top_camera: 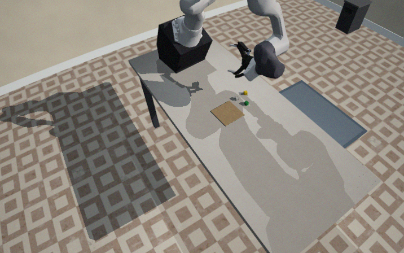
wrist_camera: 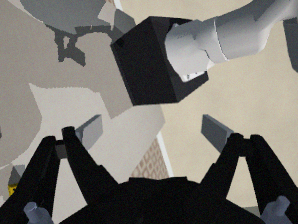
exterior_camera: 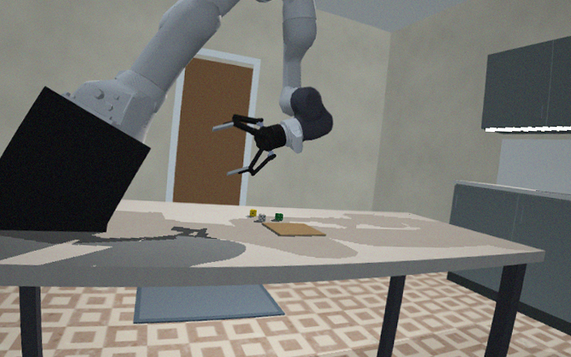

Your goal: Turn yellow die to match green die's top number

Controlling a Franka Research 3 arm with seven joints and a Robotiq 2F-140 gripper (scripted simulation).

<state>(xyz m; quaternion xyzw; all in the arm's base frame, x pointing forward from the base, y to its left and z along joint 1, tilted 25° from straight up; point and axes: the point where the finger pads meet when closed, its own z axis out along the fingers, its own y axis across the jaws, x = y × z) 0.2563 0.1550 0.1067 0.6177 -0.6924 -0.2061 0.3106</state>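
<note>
A yellow die [top_camera: 245,92] [exterior_camera: 252,212] [wrist_camera: 12,190] lies on the table off the mat; its corner shows at the lower left of the wrist view. A green die [top_camera: 246,103] [exterior_camera: 279,217] lies on the table near the mat's edge, and a white die [top_camera: 236,97] [exterior_camera: 261,218] lies between the yellow die and the mat. The numbers on top are too small to read. The tan square mat [top_camera: 227,113] [exterior_camera: 293,229] lies flat. My gripper [top_camera: 232,58] [exterior_camera: 223,150] [wrist_camera: 152,124] is wide open and empty, high above the table, tilted sideways with its fingers towards the arm's base.
The black base block [top_camera: 178,55] [exterior_camera: 60,175] [wrist_camera: 145,65] stands at one end of the table [top_camera: 315,226] [exterior_camera: 496,251]. The three dice stand close together, apart from each other. Arm shadows cross the table. A blue rug [top_camera: 321,113] [exterior_camera: 208,304] lies on the floor.
</note>
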